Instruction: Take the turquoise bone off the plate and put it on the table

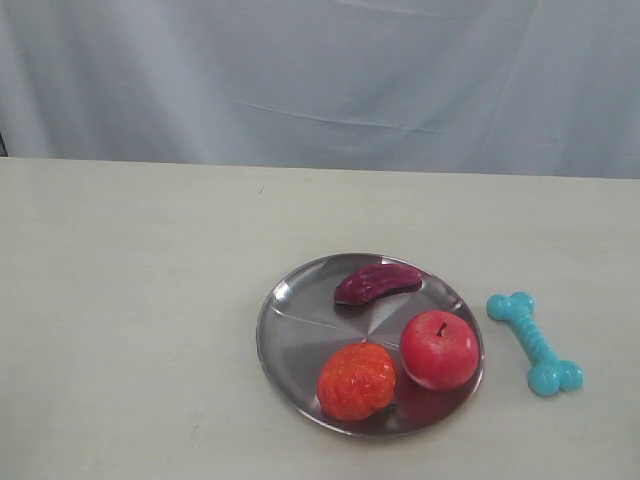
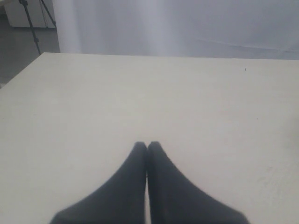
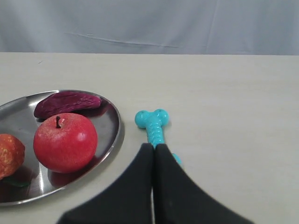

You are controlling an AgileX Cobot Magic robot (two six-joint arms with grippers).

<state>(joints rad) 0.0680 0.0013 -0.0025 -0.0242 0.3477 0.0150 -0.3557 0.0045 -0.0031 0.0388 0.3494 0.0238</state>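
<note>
The turquoise bone [image 1: 534, 343] lies flat on the cream table [image 1: 130, 300], just right of the silver plate [image 1: 290, 340] and apart from its rim. In the right wrist view the bone [image 3: 153, 124] lies beyond my right gripper [image 3: 154, 146], whose black fingers are shut with nothing between them and cover the bone's near end. The plate [image 3: 110, 140] lies beside it. My left gripper [image 2: 146, 144] is shut over bare tabletop [image 2: 140, 93], holding nothing. Neither gripper shows in the exterior view.
On the plate sit a red apple [image 1: 439, 349], an orange knobbly fruit [image 1: 356, 381] and a dark purple piece [image 1: 377, 281]. A pale curtain [image 1: 320, 70] hangs behind the table's far edge. A tripod [image 2: 32, 23] stands off the table's corner.
</note>
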